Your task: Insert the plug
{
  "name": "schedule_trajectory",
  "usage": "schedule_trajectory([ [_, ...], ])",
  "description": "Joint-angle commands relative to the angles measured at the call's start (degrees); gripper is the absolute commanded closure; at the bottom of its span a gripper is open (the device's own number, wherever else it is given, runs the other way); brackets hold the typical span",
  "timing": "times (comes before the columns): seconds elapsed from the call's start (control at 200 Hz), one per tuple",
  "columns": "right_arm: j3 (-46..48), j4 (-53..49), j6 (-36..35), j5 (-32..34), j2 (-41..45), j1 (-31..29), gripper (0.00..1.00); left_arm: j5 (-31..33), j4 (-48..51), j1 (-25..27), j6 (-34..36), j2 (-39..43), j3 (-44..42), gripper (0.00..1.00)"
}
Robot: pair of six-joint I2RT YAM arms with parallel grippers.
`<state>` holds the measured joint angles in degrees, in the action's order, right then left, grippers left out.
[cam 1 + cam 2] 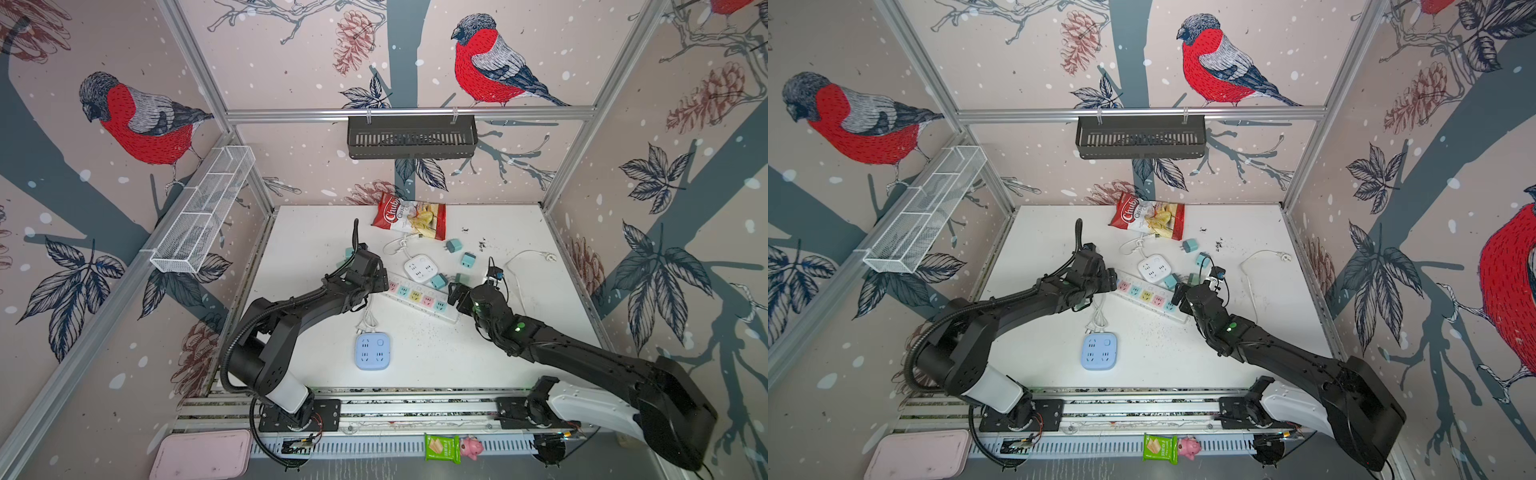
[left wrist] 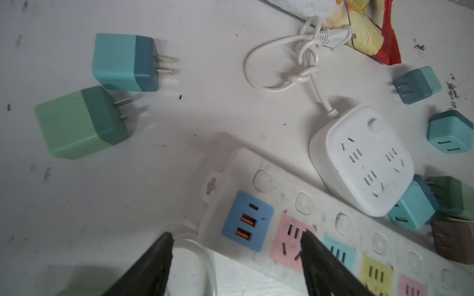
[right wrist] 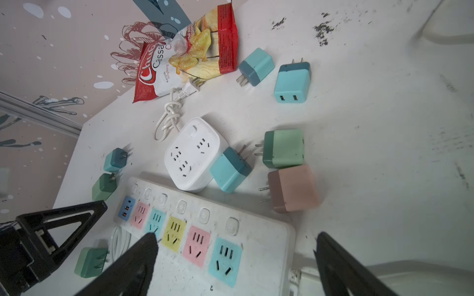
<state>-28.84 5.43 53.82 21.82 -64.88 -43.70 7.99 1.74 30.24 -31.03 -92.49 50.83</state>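
White power strip [image 1: 415, 296] lies mid-surface, sockets all empty, pink plug [image 3: 295, 188] loose beside it; left gripper [image 2: 237, 239] and right gripper [image 3: 236, 238] hover over its ends, jaws apart and empty, so grasping and inserting remain.

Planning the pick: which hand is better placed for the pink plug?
Right: the right hand hangs open near the pink plug; the left hand is at the far end of the strip.
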Motion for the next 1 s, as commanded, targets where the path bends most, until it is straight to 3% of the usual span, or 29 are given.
schedule_trajectory([
  [0.0,-1.45,-0.60,0.78,-0.14,-2.11,-0.74,0.04,-0.71,4.13,0.22,0.69,-3.88,3.16,0.22],
  [0.335,-3.52,0.05,2.20,1.68,-9.09,-3.37,0.05,-3.19,5.90,0.58,0.88,-9.15,6.03,0.21],
  [0.66,-2.61,0.03,2.89,2.90,-8.82,-4.26,0.05,-6.72,5.38,1.31,2.89,-11.29,8.41,0.20],
  [0.996,2.52,-2.00,4.38,7.08,-0.26,-4.29,0.04,-1.40,8.54,11.73,-0.87,-11.09,9.43,0.20],
])
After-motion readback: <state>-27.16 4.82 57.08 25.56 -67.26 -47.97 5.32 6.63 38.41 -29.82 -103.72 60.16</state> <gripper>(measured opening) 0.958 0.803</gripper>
